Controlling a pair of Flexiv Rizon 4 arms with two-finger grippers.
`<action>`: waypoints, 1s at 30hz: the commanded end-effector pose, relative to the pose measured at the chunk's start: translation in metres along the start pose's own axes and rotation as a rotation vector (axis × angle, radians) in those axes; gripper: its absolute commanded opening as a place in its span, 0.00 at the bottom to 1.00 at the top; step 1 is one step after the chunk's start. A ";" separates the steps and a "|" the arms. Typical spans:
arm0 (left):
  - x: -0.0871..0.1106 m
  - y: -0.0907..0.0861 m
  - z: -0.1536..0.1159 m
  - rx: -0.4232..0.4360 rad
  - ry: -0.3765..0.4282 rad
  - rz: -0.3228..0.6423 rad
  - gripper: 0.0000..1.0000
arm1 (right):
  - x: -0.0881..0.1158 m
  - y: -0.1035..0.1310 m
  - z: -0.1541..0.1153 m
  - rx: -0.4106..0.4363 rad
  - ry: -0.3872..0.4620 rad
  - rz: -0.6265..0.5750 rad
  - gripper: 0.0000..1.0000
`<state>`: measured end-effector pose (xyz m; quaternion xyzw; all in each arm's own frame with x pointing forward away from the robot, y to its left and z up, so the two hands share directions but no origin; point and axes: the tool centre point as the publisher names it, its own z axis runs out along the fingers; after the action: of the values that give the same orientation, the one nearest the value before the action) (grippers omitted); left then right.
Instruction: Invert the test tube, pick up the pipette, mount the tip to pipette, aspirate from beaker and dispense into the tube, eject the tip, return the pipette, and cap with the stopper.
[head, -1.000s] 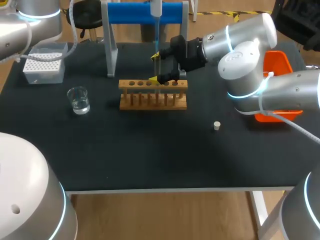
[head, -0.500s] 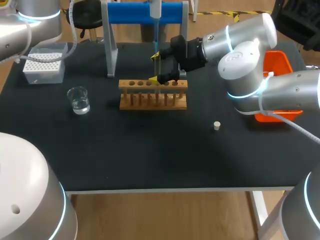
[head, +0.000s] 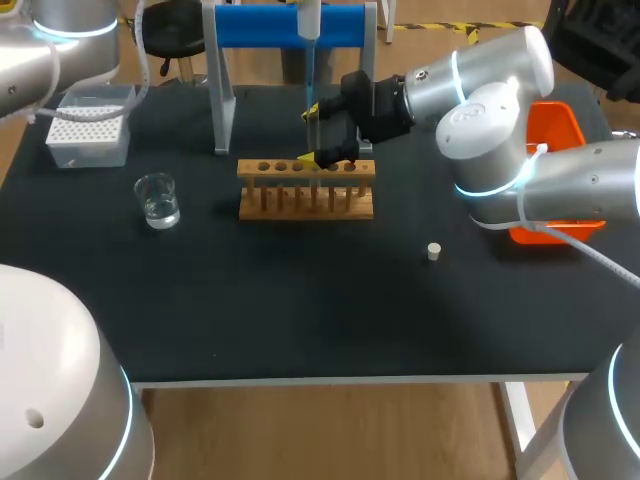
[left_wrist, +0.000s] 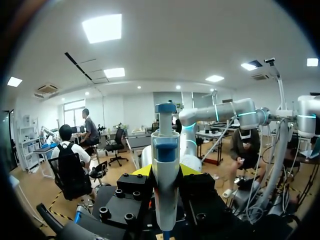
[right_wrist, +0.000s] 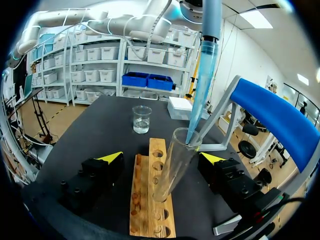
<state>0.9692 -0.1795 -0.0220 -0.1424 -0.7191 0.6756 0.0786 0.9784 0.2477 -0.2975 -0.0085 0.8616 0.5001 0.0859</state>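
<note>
My left gripper is shut on the white and blue pipette, which hangs over the wooden rack. In the head view that gripper is out of sight above the pipette. The pipette's blue tip reaches down into the mouth of the clear test tube, which leans in a hole of the rack. My right gripper stands open around the tube, its yellow fingers well apart on either side and not touching the glass. In the right wrist view the right gripper straddles the rack.
A glass beaker with water stands left of the rack. The tip box is at the back left, the blue pipette stand behind the rack. A small stopper lies right of the middle, an orange bin at the right edge.
</note>
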 end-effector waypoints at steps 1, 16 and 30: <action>-0.002 -0.001 -0.001 -0.001 0.002 0.009 0.00 | 0.000 0.000 -0.001 0.000 0.003 0.000 1.00; -0.003 -0.001 0.006 0.029 0.026 0.023 0.00 | 0.000 0.000 -0.001 0.000 0.003 0.000 1.00; 0.006 -0.002 0.014 0.028 0.050 0.016 0.00 | 0.000 0.000 -0.001 0.000 0.003 0.000 1.00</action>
<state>0.9596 -0.1908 -0.0218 -0.1641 -0.7058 0.6828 0.0933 0.9784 0.2477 -0.2975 -0.0086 0.8616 0.5001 0.0859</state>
